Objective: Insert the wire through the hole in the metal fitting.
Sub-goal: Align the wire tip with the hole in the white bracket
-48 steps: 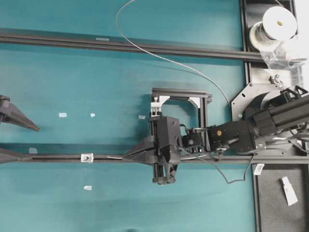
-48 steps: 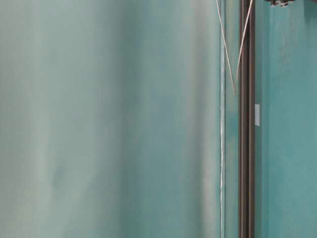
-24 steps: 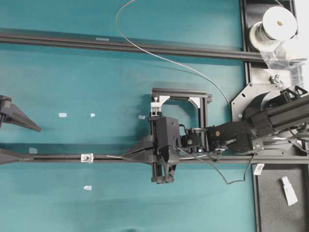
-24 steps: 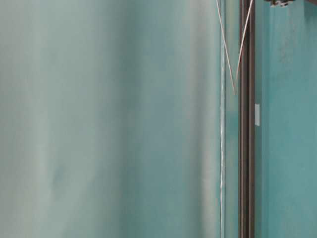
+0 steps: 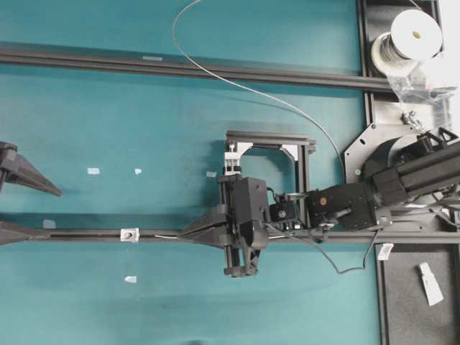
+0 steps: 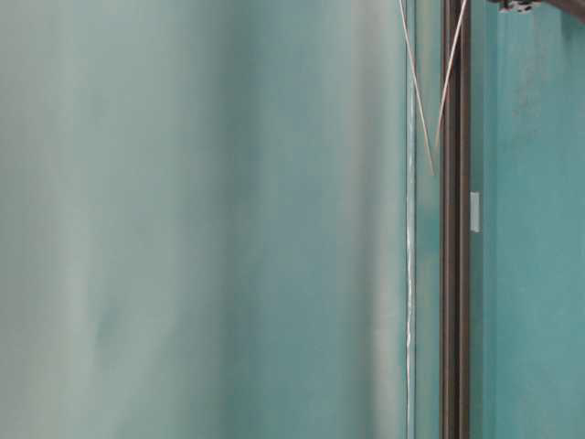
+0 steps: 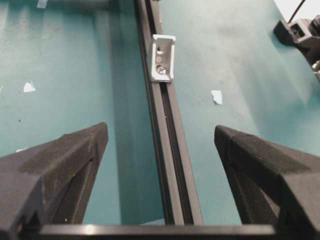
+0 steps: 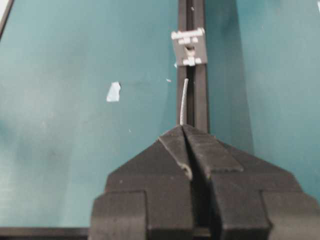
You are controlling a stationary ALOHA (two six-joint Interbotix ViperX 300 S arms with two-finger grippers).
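Right black plastic gripper (image 8: 183,131): jaws closed together on a thin grey wire (image 8: 183,102), whose short free end projects straight ahead over a black metal rail (image 8: 198,60). Small silver squarish metal fitting (image 8: 189,47): seated on the rail, just beyond the wire tip, a small gap between them. Teal bench (image 8: 75,165): carries one pale tape scrap (image 8: 114,91) left of the rail.
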